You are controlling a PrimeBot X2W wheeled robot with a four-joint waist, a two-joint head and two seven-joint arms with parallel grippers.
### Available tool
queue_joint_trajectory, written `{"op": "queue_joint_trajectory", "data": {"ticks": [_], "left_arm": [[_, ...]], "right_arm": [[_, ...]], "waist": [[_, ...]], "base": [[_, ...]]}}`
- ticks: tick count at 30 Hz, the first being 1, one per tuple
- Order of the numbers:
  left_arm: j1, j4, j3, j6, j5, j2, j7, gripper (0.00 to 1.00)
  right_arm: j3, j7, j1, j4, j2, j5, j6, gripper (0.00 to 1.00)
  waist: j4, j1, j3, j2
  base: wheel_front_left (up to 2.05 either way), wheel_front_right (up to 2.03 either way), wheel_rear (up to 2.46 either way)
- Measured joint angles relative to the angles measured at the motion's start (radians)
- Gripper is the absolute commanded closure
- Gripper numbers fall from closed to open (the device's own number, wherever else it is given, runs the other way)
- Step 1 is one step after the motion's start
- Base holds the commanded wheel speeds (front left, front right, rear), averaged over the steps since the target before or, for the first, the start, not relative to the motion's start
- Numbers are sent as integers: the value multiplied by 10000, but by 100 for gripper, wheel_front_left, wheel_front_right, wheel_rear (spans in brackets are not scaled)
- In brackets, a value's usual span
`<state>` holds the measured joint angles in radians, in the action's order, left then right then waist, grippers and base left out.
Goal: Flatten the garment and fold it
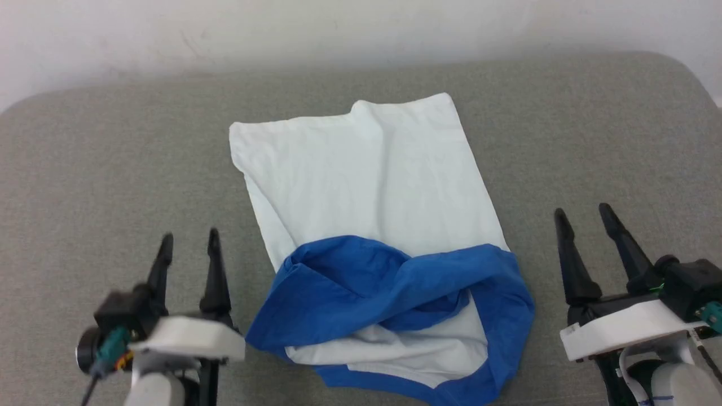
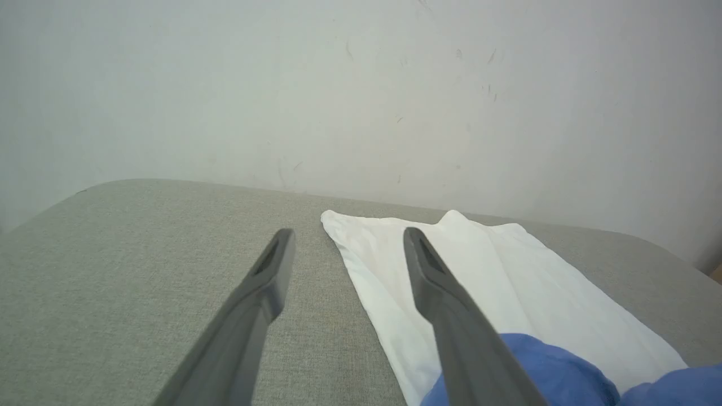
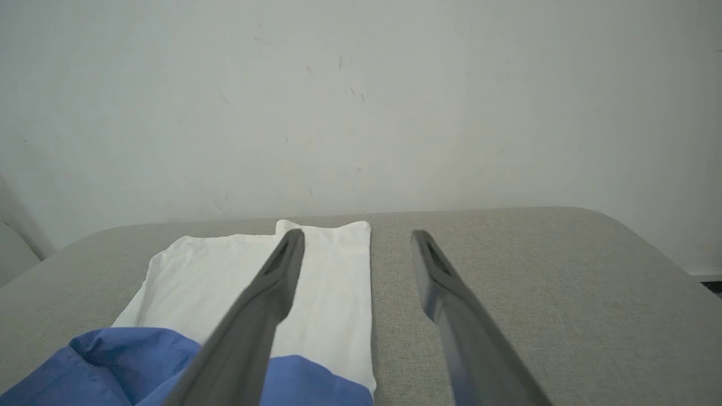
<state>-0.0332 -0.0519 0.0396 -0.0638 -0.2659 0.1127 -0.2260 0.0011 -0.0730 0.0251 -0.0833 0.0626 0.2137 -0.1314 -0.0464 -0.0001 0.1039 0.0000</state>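
The garment lies in the middle of the grey padded surface, its white part stretched away from me and fairly smooth. Its royal-blue band is bunched and twisted at the near end, with a white layer showing under it. My left gripper hovers open to the left of the blue band, holding nothing. My right gripper hovers open to the right of the garment, also holding nothing. In the left wrist view the garment lies to the right of the gripper. In the right wrist view the garment lies to the left of the gripper.
The grey fabric surface has rounded far corners and ends at a pale wall behind it. Bare fabric stretches on both sides of the garment.
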Motion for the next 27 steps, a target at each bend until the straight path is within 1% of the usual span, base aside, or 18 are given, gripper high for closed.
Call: {"op": "queue_joint_trajectory", "data": {"ticks": [4,7,10,14,16,19,22,27], "left_arm": [[-1298,-259,-52,113,-96,399,614,0],[-2631,-493,-71,314,-209,754,1252,0],[-4162,-918,-38,627,-326,1141,2073,0],[-6264,-1988,171,1162,-504,1695,3624,0],[-7206,-2702,426,1429,-579,2015,4615,0],[-8214,-3691,798,1685,-698,2456,6144,0],[-8895,-4521,1083,1776,-815,2978,7639,0],[-9518,-5436,1413,1852,-846,3814,9616,0]], "right_arm": [[-59,35,0,-349,-46,90,-2,0],[-31,79,135,-447,-65,163,0,0],[25,61,380,-506,-79,238,-2,0],[128,-81,764,-568,-88,357,-2,0],[247,-176,929,-583,-90,433,-2,0],[460,-347,1176,-562,-96,558,-2,0],[706,-523,1385,-499,-98,738,-2,0],[982,-763,1547,-259,-96,888,-2,0]], "waist": [[-145,1,446,0],[-256,1,855,0],[-380,2,1303,0],[-573,3,1930,0],[-687,4,2241,0],[-897,4,2677,0],[-1171,6,3054,0],[-1721,3,3563,0]], "base": [[0,0,0],[0,0,0],[0,0,0],[0,0,0],[0,0,0],[0,0,0],[0,0,0],[0,0,0]]}}
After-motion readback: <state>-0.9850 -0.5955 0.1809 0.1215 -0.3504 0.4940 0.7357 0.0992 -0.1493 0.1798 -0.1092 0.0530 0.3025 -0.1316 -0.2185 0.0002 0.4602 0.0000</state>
